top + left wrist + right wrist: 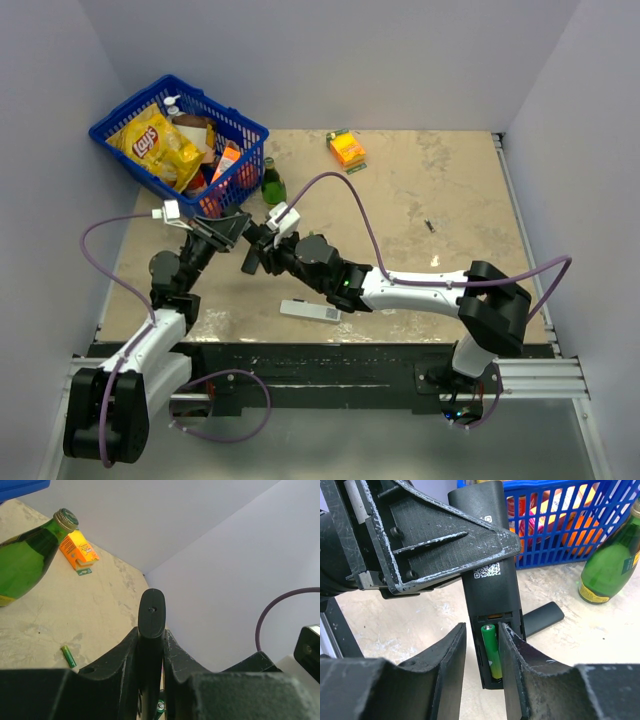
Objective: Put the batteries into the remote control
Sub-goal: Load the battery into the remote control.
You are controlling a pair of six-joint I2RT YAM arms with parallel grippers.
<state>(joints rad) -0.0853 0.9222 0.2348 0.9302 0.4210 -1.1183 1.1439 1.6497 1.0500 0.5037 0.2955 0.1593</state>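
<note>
Showed the black remote control (490, 595) raised at centre left of the overhead view, clenched in the left hand (151, 640), compartment open. Showed one green battery (491, 650) lying in that compartment between the parted fingers of the right hand (481, 629); could not tell whether grasped. Showed a second battery (68, 656) loose on the bench (60, 615), lower left of the left wrist view, green bottle (25, 562) above it.
</note>
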